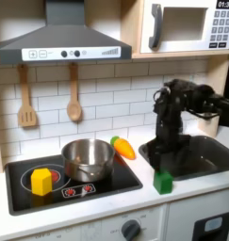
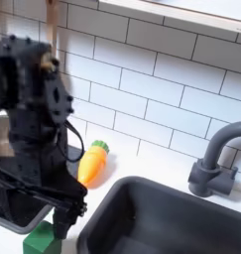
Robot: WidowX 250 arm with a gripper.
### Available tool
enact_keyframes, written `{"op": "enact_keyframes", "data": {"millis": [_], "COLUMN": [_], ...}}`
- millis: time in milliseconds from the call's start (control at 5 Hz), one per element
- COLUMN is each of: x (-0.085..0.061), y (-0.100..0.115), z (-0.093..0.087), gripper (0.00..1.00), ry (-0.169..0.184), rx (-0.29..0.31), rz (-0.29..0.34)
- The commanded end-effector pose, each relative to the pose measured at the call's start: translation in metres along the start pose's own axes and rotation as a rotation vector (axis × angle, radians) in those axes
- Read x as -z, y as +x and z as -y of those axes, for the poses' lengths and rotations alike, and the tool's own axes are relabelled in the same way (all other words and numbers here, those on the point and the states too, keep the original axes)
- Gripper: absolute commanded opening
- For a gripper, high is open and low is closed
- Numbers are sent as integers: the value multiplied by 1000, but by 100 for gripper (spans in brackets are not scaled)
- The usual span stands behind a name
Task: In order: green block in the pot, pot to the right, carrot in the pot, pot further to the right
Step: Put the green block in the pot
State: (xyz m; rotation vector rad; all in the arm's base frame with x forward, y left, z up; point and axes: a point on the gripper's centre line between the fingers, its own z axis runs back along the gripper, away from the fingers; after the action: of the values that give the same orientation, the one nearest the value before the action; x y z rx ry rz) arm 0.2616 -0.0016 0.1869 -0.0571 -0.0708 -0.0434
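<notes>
Claw [image 1: 163, 162] hovers above the small bright green cube [image 1: 163, 181]

It's open; an off-centre descent could nudge the cube off the counter [image 1: 187, 193] edge.

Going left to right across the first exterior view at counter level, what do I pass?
Yellow block → round shiny silver metal pot → orange toy carrot with green top → small bright green cube → dark sink basin.
</notes>
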Motion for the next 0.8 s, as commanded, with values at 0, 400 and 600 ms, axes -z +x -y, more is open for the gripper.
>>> {"op": "enact_keyframes", "data": {"millis": [0, 400, 600], "x": [30, 47, 53], "y": [11, 17, 17], "z": [3, 9, 8], "gripper": [100, 100, 100], "ry": [-6, 10, 27], "rx": [53, 84, 93], "rz": [-61, -97, -104]}}
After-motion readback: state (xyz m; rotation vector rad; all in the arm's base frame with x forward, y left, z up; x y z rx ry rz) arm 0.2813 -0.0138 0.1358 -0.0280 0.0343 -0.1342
